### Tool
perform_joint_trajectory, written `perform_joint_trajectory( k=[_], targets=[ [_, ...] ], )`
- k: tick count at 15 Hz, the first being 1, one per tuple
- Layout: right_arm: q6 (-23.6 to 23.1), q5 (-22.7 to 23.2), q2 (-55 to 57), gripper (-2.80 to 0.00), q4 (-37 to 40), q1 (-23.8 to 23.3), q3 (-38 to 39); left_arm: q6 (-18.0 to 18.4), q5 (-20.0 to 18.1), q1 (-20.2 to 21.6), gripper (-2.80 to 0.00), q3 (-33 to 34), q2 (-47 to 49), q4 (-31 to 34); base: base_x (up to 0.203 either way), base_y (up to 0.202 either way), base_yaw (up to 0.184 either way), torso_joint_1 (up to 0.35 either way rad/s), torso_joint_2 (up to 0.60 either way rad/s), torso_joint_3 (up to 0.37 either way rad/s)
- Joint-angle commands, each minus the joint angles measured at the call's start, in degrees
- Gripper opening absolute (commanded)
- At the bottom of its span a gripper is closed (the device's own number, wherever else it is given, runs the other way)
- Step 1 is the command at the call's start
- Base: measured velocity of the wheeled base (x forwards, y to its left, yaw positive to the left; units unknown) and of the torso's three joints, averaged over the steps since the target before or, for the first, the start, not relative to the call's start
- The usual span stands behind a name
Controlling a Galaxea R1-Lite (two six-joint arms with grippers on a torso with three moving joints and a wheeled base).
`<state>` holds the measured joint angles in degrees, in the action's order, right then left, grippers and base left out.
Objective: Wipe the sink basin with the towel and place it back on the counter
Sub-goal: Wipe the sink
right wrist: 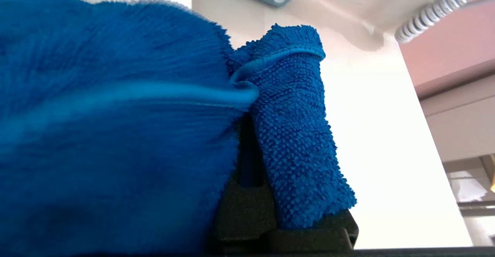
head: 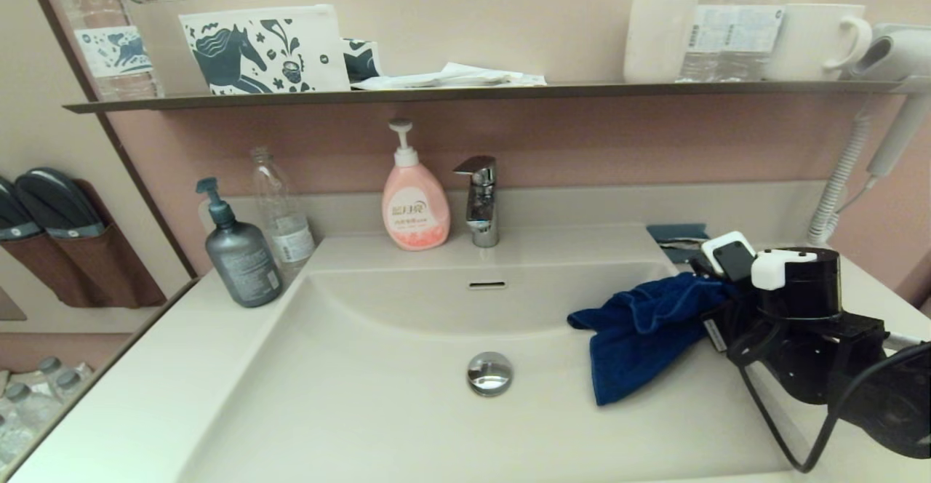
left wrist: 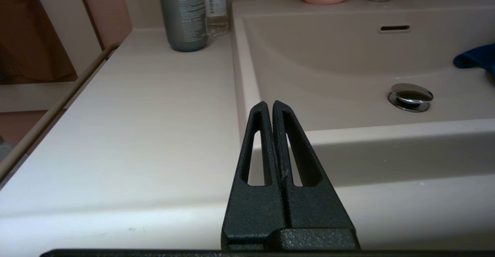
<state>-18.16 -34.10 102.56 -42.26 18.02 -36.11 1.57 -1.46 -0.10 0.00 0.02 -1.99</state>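
The royal-blue towel [head: 640, 330] hangs over the right slope of the off-white sink basin [head: 378, 396], its lower corner to the right of the chrome drain plug [head: 489, 373]. My right gripper [head: 709, 301] is shut on the towel's right end, at the basin's right rim. In the right wrist view the towel [right wrist: 116, 133] wraps the right gripper [right wrist: 251, 106] and hides its fingertips. My left gripper [left wrist: 269, 104] is shut and empty, low over the counter [left wrist: 135, 113] at the basin's front left corner. It is outside the head view.
A grey pump bottle [head: 240, 250] and a clear bottle [head: 282, 214] stand on the left counter. A pink soap bottle [head: 414, 199] and the faucet [head: 480, 199] are behind the basin. A teal tray [head: 676, 239] lies back right, below a hair dryer [head: 891, 105].
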Motion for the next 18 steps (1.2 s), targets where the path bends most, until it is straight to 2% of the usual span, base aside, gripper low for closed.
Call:
perform_joint_trajectory(
  k=[1, 2, 4, 8, 10, 12, 14, 16, 18],
  targets=[
    [1.41, 1.01, -8.0, -2.8, 7.24, -0.2, -0.55, 0.01, -0.03, 0.02, -2.8, 0.0, 0.06, -0.03, 0.0, 0.0, 0.0, 0.0, 0.0, 0.0],
    [3.4, 1.94, -9.36, -2.8, 11.28, -0.02, -2.59, 0.01, -0.03, 0.02, -2.8, 0.0, -0.02, -0.03, 0.0, 0.0, 0.0, 0.0, 0.0, 0.0],
    [10.5, 3.35, -11.51, -2.8, 22.83, 1.35, -9.31, 0.01, -0.03, 0.02, -2.8, 0.0, 0.06, -0.03, 0.0, 0.0, 0.0, 0.0, 0.0, 0.0],
    [26.68, 7.5, -13.6, -2.8, 54.5, 4.75, -29.4, 0.01, -0.03, 0.02, -2.8, 0.0, 0.06, -0.03, 0.0, 0.0, 0.0, 0.0, 0.0, 0.0],
    [33.68, 9.68, -12.02, -2.8, 67.53, 6.36, -36.15, 0.01, -0.03, 0.02, -2.8, 0.0, 0.06, -0.03, 0.0, 0.0, 0.0, 0.0, 0.0, 0.0],
    [37.65, 11.47, -7.87, -2.8, 76.56, 7.35, -39.8, 0.01, -0.03, 0.02, -2.8, 0.0, 0.06, -0.03, 0.0, 0.0, 0.0, 0.0, 0.0, 0.0],
    [40.05, 14.85, -2.77, -2.8, 88.93, 8.14, -45.3, 0.01, -0.03, 0.02, -2.8, 0.0, 0.06, -0.03, 0.0, 0.0, 0.0, 0.0, 0.0, 0.0],
    [41.41, 19.59, 1.41, -2.8, 101.76, 10.21, -49.43, 0.01, -0.03, 0.02, -2.8, 0.0, 0.04, -0.03, 0.0, 0.0, 0.0, 0.0, 0.0, 0.0],
    [41.67, 21.57, 4.34, -2.8, 110.38, 13.13, -50.09, 0.01, -0.03, 0.02, -2.8, 0.0, 0.06, -0.03, 0.0, 0.0, 0.0, 0.0, 0.0, 0.0]
  ],
)
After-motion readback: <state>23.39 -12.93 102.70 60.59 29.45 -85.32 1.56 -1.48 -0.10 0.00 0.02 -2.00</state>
